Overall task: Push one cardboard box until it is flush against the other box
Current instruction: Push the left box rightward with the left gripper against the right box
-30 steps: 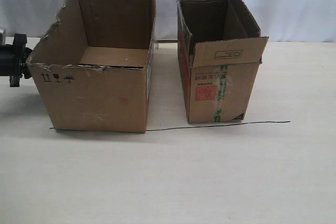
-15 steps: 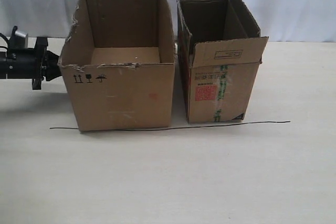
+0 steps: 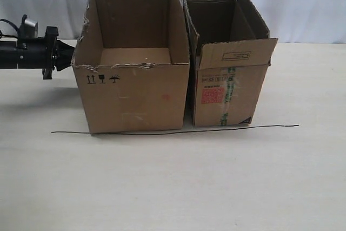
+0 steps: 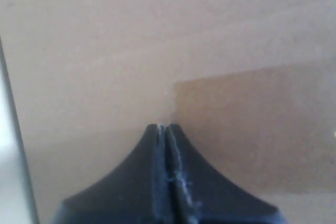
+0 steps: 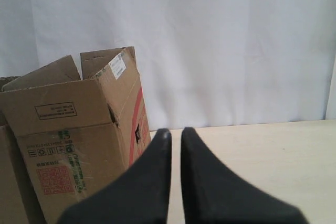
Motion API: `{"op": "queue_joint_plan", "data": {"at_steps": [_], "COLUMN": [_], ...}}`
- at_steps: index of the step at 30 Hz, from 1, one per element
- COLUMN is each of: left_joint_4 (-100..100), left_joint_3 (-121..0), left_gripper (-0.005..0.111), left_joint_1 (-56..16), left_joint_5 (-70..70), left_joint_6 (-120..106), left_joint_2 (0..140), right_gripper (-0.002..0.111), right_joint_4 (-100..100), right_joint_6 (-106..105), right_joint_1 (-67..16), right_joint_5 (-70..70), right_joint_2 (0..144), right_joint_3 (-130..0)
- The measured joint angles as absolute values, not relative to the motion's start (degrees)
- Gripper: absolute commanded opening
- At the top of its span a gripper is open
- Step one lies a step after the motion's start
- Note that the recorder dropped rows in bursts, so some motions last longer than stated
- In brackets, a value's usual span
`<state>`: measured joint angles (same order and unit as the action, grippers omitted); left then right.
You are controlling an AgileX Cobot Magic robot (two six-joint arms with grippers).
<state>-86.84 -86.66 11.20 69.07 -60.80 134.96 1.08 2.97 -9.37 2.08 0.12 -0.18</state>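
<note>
The wide cardboard box (image 3: 135, 98) with torn top edges and black symbols stands left of centre in the exterior view. Its right wall lies against the left side of the other box (image 3: 230, 96), the taller one with the red label; only a thin shadowed slit shows low between them. My left gripper (image 3: 70, 58) is shut with nothing held, and its tip (image 4: 164, 126) presses on the cardboard box's (image 4: 157, 51) outer left wall. My right gripper (image 5: 176, 129) is out of the exterior view. It hovers to the right of the other box (image 5: 73, 145), its fingers a narrow slit apart and empty.
A thin black line (image 3: 259, 126) runs across the pale table (image 3: 173, 187) along the front of both boxes. The left arm's black body (image 3: 27, 55) reaches in level from the left edge. A white curtain (image 3: 308, 4) hangs behind.
The left gripper has pushed the cardboard box to the right, closing the wide gap until it meets the other box. The other box has stayed in place.
</note>
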Motion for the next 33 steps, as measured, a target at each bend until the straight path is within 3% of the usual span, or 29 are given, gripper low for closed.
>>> {"op": "queue_joint_plan", "data": {"at_steps": [15, 25, 33], "left_joint_4": [-88.76, -88.52, -81.98], "left_joint_3": [-92.87, -92.96, -92.96], "left_gripper": [0.0, 0.0, 0.0], "left_joint_1": [8.85, 13.29, 18.6], "left_joint_5": [69.07, 69.07, 69.2], "left_joint_6": [-58.33, -56.5, -56.26], "left_joint_2": [138.47, 137.57, 128.09], "right_gripper": [0.005, 0.005, 0.005], "right_joint_4": [1.08, 1.08, 1.08], "right_joint_6": [2.97, 2.97, 2.97], "right_joint_1": [-9.37, -9.37, -9.37], "right_joint_5": [2.08, 2.08, 2.08], "right_joint_2": [0.12, 0.12, 0.12], "right_joint_3": [-0.18, -0.18, -0.18]}}
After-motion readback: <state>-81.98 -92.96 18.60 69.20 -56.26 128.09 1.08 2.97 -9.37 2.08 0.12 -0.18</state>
